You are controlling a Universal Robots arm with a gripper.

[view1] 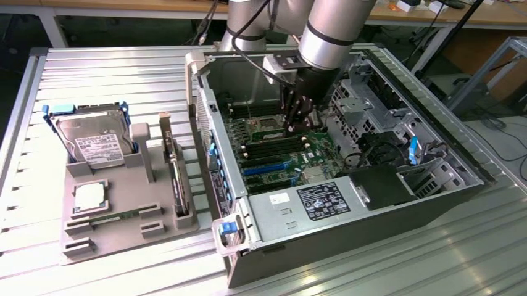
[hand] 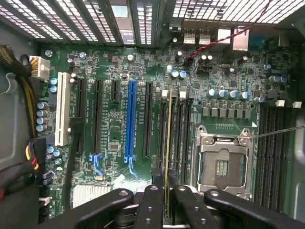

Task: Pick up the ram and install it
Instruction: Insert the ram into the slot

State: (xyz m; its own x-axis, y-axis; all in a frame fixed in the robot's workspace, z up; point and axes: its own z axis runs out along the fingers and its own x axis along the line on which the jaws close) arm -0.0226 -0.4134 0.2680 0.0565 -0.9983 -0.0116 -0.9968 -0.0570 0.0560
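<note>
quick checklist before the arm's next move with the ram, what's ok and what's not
1. Gripper shut on the ram: ok.
2. Ram parallel to the memory slots: ok.
3. Ram seated in a slot: cannot tell, it is seen edge-on.
4. Red and black wire apart from the ram: ok.
5. Gripper clear of the case walls: ok in the exterior view.

Arm (view1: pixel 329 37) points down, tool (hand: pixel 167 191) pinched narrow.
</note>
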